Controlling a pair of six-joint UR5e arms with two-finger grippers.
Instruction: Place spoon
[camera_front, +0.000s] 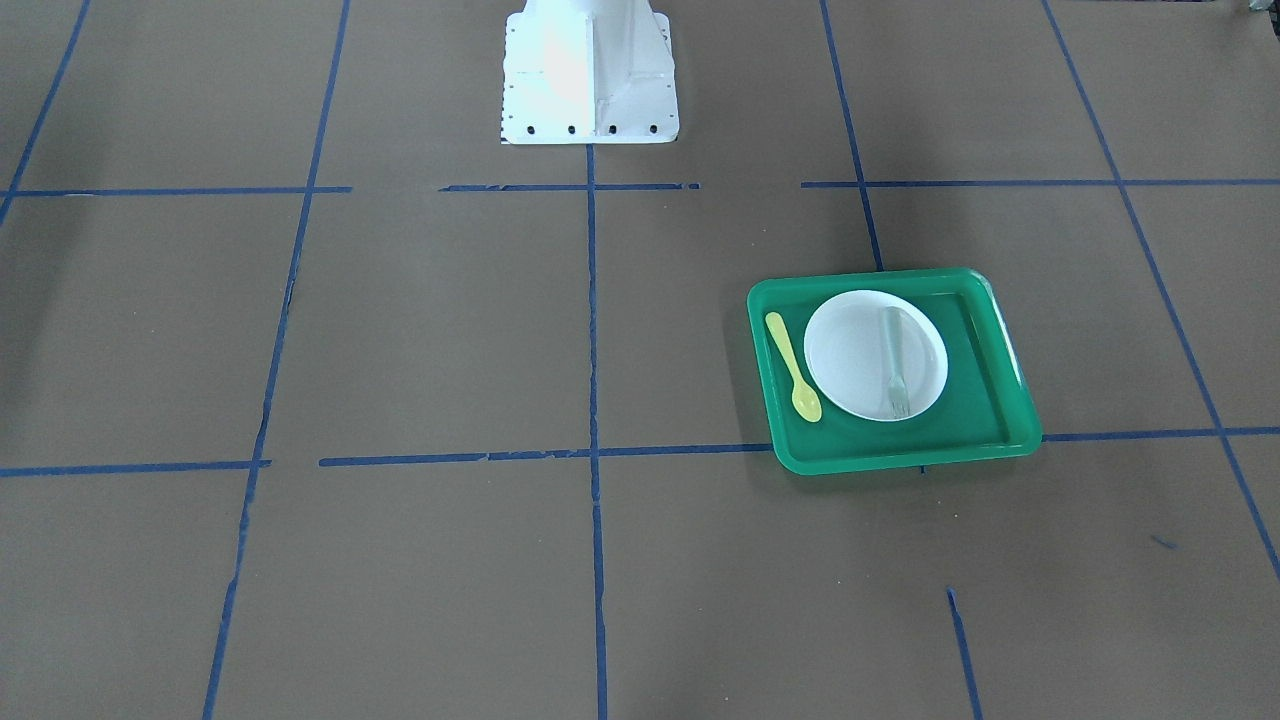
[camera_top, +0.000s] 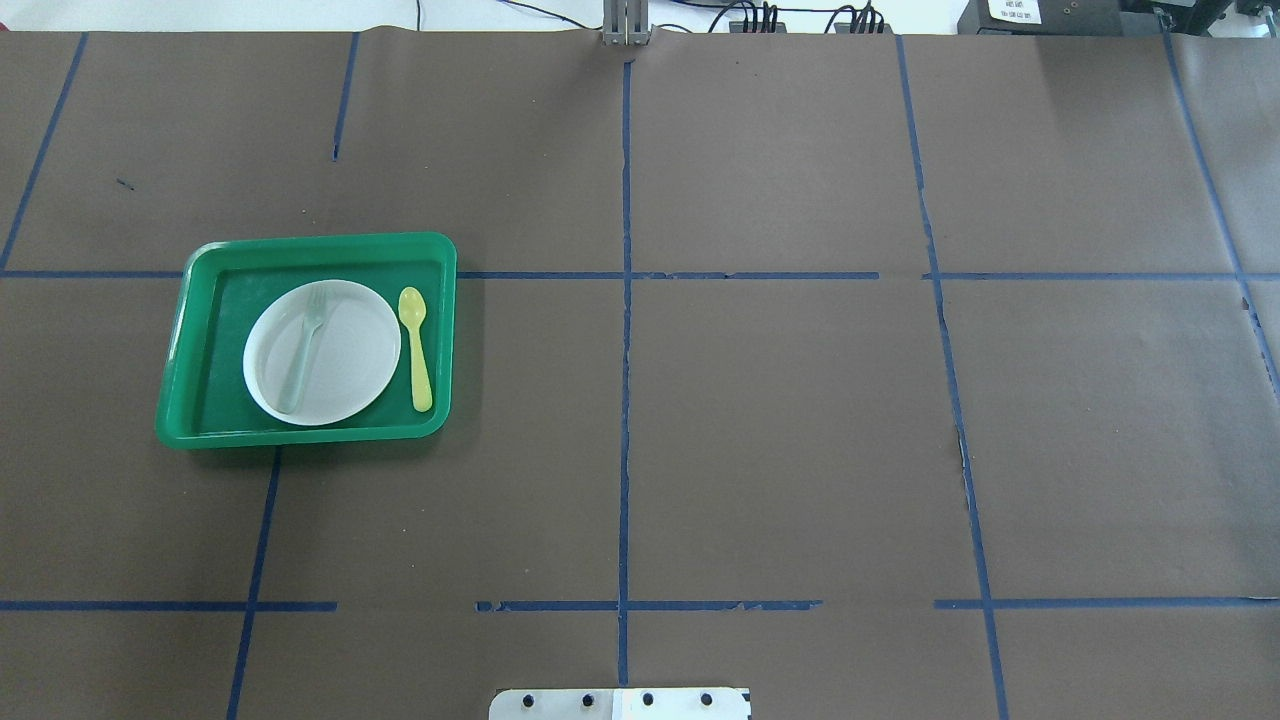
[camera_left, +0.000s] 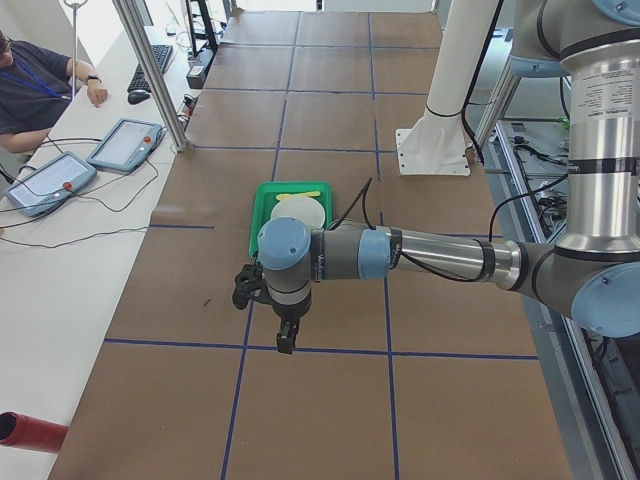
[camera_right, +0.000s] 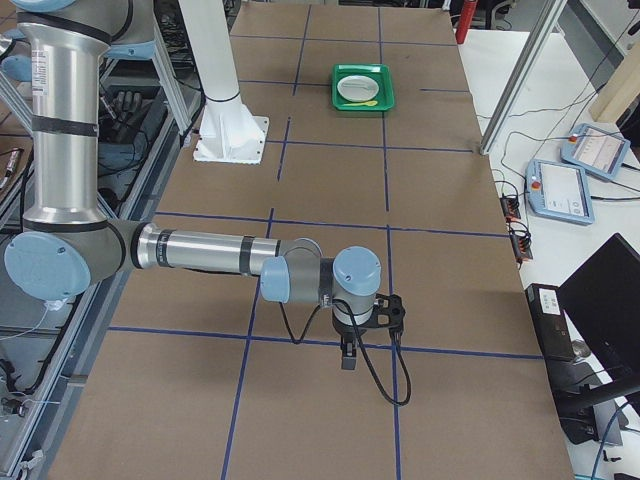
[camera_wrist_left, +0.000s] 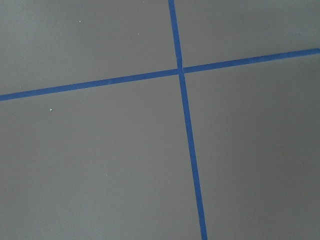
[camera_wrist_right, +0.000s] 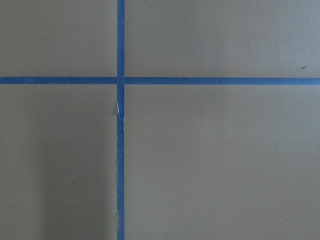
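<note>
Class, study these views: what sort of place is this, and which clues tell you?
Probably a robotics lab test cell: a robot arm over a paper-covered table gridded in blue tape, with an operator beside control tablets.

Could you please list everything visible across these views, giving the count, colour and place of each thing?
tray: one, green, on the table's robot-left side.
plate: one, white, in the tray.
fork: one, pale grey-green, lying on the plate.
spoon: one, yellow, on the tray floor beside the plate.
tape lines: several, blue, gridding the brown table.
tablets: two, grey-blue, on the white bench.
operator: one, dark shirt, at that bench.
pedestal: one, white, at the robot's table edge.
left gripper: one, black, over bare table.
right gripper: one, black, over bare table.
</note>
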